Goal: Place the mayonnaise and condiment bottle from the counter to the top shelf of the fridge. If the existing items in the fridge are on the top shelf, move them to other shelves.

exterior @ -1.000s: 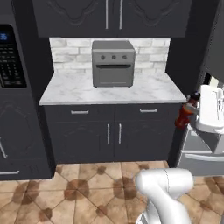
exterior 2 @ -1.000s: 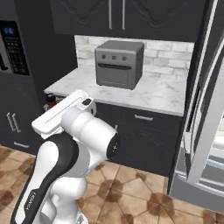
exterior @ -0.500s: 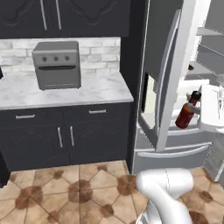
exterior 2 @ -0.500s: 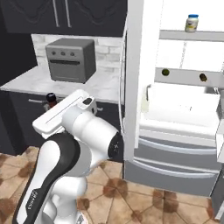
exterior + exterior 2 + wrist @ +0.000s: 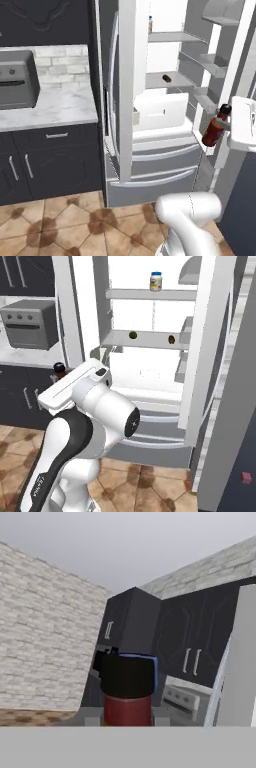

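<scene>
The marble bench [image 5: 47,107] lies at the left of the left base view, a toaster oven [image 5: 16,85] on it, above a brown tiled floor [image 5: 65,220]; the fridge [image 5: 150,150] stands open at centre; the mayonnaise [image 5: 156,281] sits on the top shelf [image 5: 135,294] at the upper centre of the right base view; the existing items [image 5: 166,78] lie on the shelf below; the pincer [image 5: 127,714] is clamped on the condiment bottle [image 5: 216,126], held tilted at the right edge of the left base view, near the door racks.
</scene>
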Controlling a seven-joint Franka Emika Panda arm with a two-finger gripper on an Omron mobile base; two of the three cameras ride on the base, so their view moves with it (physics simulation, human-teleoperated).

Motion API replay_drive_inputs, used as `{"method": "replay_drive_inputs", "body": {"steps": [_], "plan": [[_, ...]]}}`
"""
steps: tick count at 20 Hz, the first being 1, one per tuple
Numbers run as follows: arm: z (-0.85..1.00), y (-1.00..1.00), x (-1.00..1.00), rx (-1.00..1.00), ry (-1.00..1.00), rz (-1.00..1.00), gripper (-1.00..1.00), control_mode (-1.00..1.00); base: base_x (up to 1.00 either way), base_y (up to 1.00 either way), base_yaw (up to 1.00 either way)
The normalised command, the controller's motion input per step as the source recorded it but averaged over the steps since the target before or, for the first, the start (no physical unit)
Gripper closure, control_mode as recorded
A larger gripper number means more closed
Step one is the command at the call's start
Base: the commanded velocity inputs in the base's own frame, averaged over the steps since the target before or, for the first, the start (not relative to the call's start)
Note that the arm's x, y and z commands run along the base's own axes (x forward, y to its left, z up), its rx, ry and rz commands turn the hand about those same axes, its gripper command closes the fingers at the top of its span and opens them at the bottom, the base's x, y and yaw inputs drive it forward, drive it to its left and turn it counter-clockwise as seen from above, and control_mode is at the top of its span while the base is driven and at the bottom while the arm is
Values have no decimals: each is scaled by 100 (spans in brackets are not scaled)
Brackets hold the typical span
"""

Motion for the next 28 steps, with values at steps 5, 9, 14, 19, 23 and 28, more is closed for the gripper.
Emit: {"method": "replay_drive_inputs", "body": {"steps": [5,9,14,19,23,28], "plan": [[0,0,0,0,0,0,100,100,41,-18,8],[0,0,0,0,0,0,100,100,52,-9,9],[0,0,0,0,0,0,100,100,66,-11,6],[0,0,0,0,0,0,100,100,66,-35,8],[0,0,0,0,0,0,100,100,54,-56,11],[0,0,0,0,0,0,100,100,51,-42,9]]}}
